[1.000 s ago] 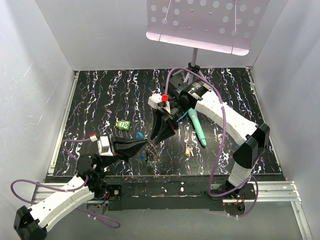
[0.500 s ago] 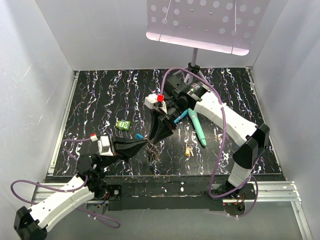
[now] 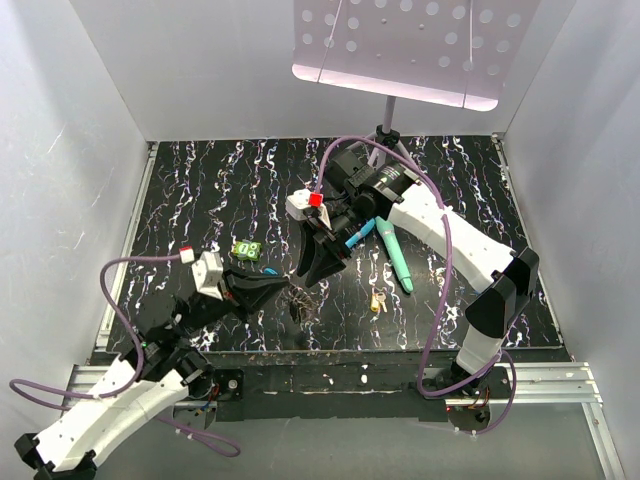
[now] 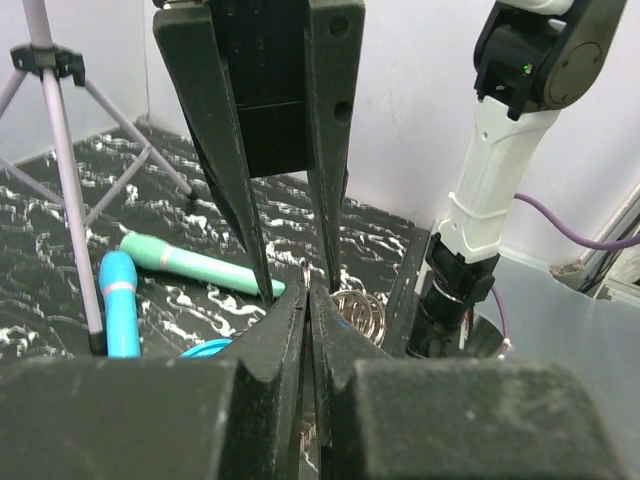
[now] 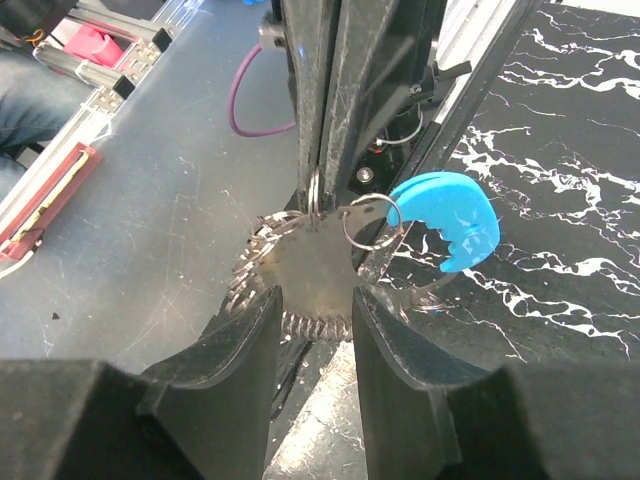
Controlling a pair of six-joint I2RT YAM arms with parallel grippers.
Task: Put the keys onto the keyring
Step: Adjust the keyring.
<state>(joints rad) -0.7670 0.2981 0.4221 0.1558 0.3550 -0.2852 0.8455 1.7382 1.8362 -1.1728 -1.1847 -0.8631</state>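
On your left, the left gripper reaches in high over the bench. Its jaws are pressed together, pinching a thin ring of the keyring. Just beyond that arm, a small green block lies flat on the bench, apart from everything else. The keyring is held up toward the front of the bench, between the two grippers. It is a bunched grey metal cluster with its blue curved section sticking out to one side. The right gripper comes down on it from the far side, jaws partly spread to either side of the metal cluster. You cannot tell whether they press on it. Further right, a yellow key lies loose on the bench, near a teal stick.
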